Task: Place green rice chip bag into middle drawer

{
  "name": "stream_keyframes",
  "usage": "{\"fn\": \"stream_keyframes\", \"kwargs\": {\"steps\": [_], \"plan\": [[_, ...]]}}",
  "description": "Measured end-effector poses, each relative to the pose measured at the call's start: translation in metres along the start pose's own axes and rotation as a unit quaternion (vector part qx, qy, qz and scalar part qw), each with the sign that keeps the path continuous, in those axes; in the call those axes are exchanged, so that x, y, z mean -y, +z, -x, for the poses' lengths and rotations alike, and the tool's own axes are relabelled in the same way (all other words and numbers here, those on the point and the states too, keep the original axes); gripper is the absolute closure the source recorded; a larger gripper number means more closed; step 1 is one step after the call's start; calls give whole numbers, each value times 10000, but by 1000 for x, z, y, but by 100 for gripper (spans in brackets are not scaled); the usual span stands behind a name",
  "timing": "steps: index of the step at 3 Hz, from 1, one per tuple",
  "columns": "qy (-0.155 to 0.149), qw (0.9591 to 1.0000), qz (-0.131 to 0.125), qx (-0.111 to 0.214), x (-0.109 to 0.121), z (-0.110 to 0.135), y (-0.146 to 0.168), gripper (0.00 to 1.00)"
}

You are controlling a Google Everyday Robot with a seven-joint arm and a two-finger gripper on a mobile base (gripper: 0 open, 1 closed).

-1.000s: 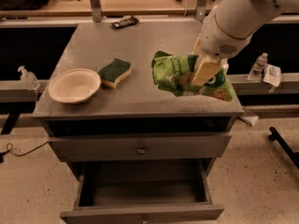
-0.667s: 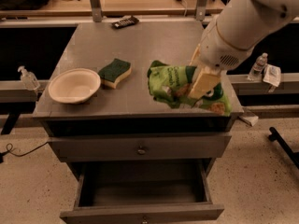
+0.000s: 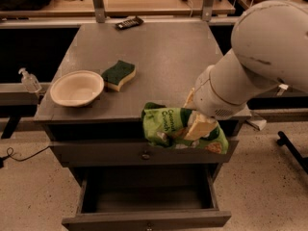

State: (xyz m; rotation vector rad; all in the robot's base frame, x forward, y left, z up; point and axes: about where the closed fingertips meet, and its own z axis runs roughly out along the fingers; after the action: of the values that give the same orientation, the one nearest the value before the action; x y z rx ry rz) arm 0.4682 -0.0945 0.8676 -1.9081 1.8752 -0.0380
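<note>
My gripper is shut on the green rice chip bag, a crinkly bright-green bag with white lettering. It holds the bag in the air just past the table's front edge, in front of the upper drawer front and above the open middle drawer. The middle drawer is pulled out, its dark inside showing, with a small knob on its front. The white arm comes in from the upper right and hides part of the table's right edge.
On the grey table stand a white bowl at the front left and a green-and-yellow sponge beside it. A dark remote lies at the back. A small bottle stands left of the table.
The gripper has carried the bag from the table's right side forward and left, off the tabletop, to hang over the open drawer.
</note>
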Motion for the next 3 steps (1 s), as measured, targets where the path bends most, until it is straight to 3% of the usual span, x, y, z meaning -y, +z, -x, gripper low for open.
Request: {"fn": "stream_keyframes", "kwargs": {"steps": [1,2,3], "plan": [[0,10000,-2,0,0,0,0,100],[66,9997,-99,214,-13,-5,15,100],[321,9938,-232,1042,-63,-19,77,100]]}}
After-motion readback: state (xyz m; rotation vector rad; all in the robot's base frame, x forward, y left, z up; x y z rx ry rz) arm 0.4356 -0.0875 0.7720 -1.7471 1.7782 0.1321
